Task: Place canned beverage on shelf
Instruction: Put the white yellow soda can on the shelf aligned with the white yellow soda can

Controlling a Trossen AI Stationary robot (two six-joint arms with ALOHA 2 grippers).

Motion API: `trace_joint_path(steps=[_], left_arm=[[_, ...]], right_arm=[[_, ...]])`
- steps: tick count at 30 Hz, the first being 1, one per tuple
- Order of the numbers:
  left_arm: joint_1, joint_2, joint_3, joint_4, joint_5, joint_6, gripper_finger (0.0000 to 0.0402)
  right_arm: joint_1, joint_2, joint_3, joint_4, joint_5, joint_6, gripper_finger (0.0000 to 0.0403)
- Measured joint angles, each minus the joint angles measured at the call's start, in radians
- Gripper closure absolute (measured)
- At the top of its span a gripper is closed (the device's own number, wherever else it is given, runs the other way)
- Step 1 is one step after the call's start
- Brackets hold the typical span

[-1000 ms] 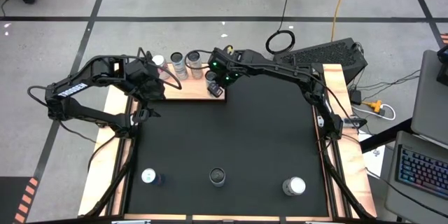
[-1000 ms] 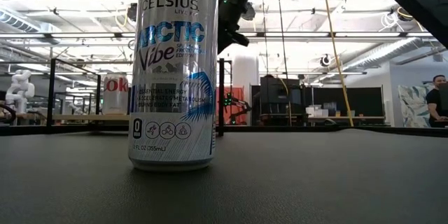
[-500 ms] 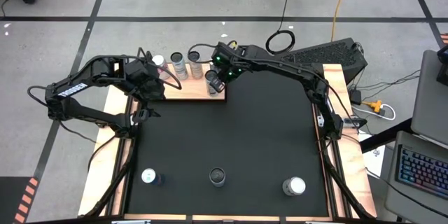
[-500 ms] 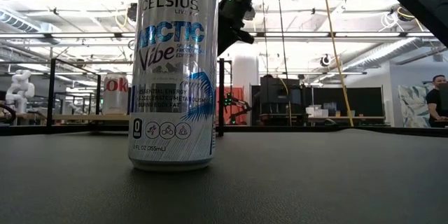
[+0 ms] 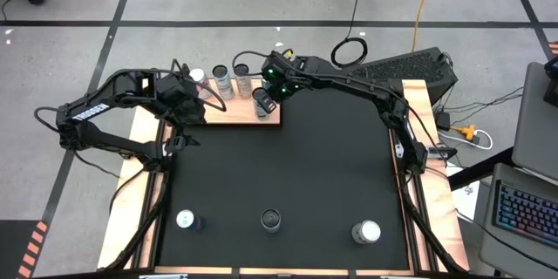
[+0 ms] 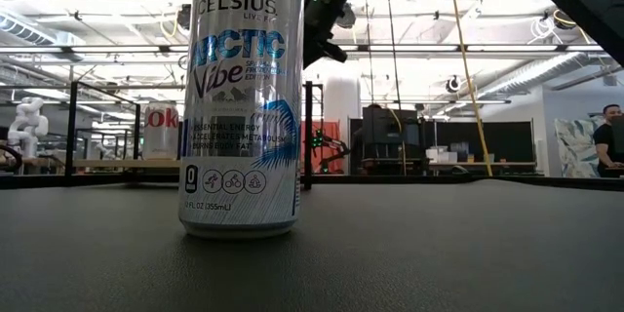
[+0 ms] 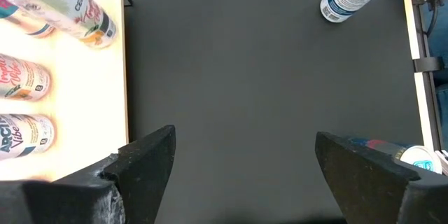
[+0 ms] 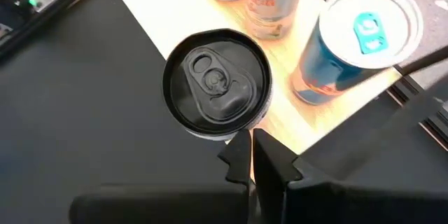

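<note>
A black-topped canned beverage (image 8: 217, 84) stands upright on the light-wood shelf (image 5: 231, 115), near the shelf's right end (image 8: 175, 14). My right gripper (image 8: 250, 155) is shut and slants down from the table's right, its tips right beside that can (image 5: 260, 102). Three more cans (image 5: 221, 76) stand along the shelf's far side. My left gripper (image 7: 241, 161) hangs open above the black mat beside the shelf's left end, with nothing between its fingers. My right gripper's shut fingertips (image 8: 240, 147) lie against the can's side wall just below its top rim (image 8: 225, 136), on the side facing the table's right. The fingers slant down from the right. The can stands upright with its base on the shelf.
Three cans stand along the mat's near edge (image 5: 185, 220), (image 5: 272, 219), (image 5: 367, 232); the middle can fills the low view's foreground (image 6: 239, 97). Black upright rods (image 6: 307, 136) mark the shelf's corners. The mat's middle (image 5: 288, 166) is bare. A keyboard (image 5: 401, 70) lies beyond the table's far right.
The black-topped can has slid a little from the shelf's right near corner farther onto the board, toward the table's left and far side, staying upright. My shut right gripper has followed close behind it.
</note>
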Motion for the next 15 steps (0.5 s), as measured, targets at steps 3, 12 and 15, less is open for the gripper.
trace_joint_path(steps=[3,12,15], left_arm=[[0.0,0.0,0.0,0.0,0.0,0.0,0.0056],[0.0,0.0,0.0,0.001,0.0,0.0,0.0056],[0.0,0.0,0.0,0.001,0.0,0.0,0.0056]], right_arm=[[0.001,0.008,0.0,0.019,-0.012,0.0,0.0403],[0.0,0.012,0.0,0.081,-0.023,0.014,0.0403],[0.0,0.015,0.0,0.089,-0.023,0.014,0.0403]])
